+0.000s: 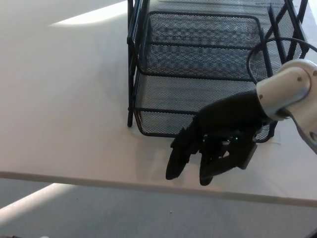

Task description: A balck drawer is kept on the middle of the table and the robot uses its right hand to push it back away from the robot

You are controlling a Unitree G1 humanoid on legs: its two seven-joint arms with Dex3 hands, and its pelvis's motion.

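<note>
Black drawer (pixel 198 74) just behind right hand (pixel 218 136)

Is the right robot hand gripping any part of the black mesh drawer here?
Nothing is held. The right robot hand hangs open, fingers pointing down, before the front wall of the black wire-mesh drawer.
</note>
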